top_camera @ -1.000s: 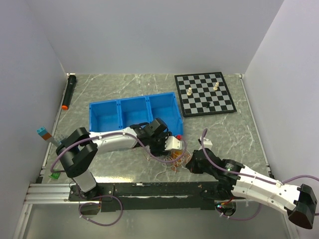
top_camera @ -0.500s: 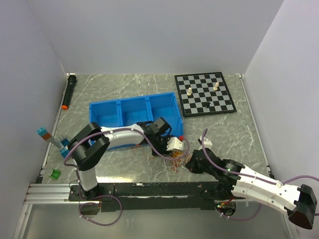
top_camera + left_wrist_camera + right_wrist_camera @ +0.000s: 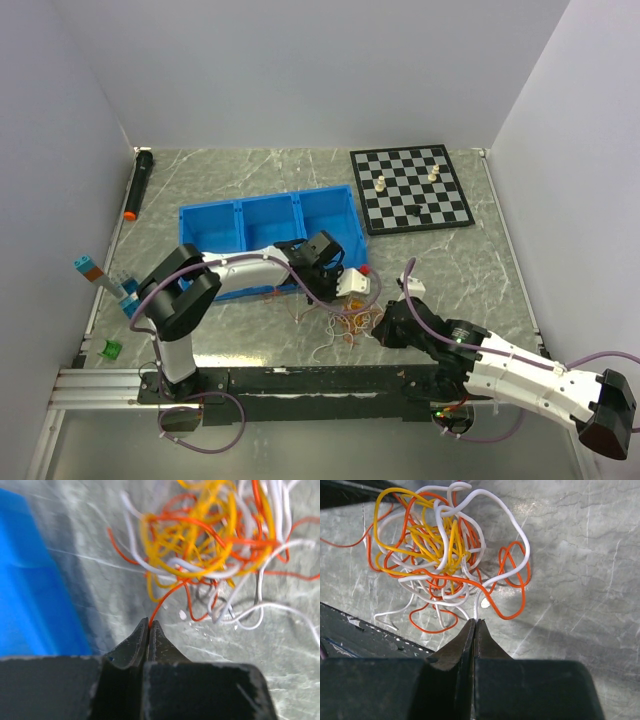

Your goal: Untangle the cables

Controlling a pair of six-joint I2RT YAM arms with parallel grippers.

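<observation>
The cables (image 3: 350,322) lie as one tangled clump of thin orange, yellow and white wires on the marble table, between the two arms. In the left wrist view the clump (image 3: 210,545) fills the top, and my left gripper (image 3: 150,624) is shut on the end of an orange cable (image 3: 165,600) that runs up into it. In the right wrist view the tangle (image 3: 440,545) sits just ahead, and my right gripper (image 3: 475,621) is shut on a white cable (image 3: 476,607) leading out of it. Both grippers (image 3: 335,300) (image 3: 380,322) flank the clump closely.
A blue three-compartment bin (image 3: 270,225) stands right behind the left arm and shows at the left edge of the left wrist view (image 3: 25,580). A chessboard (image 3: 410,187) with a few pieces lies at back right. A black marker (image 3: 138,182) lies at far left.
My left gripper has dropped toward the tangle's left edge and gone from open to shut on an orange cable. The right arm has stayed put, still shut on the white cable.
</observation>
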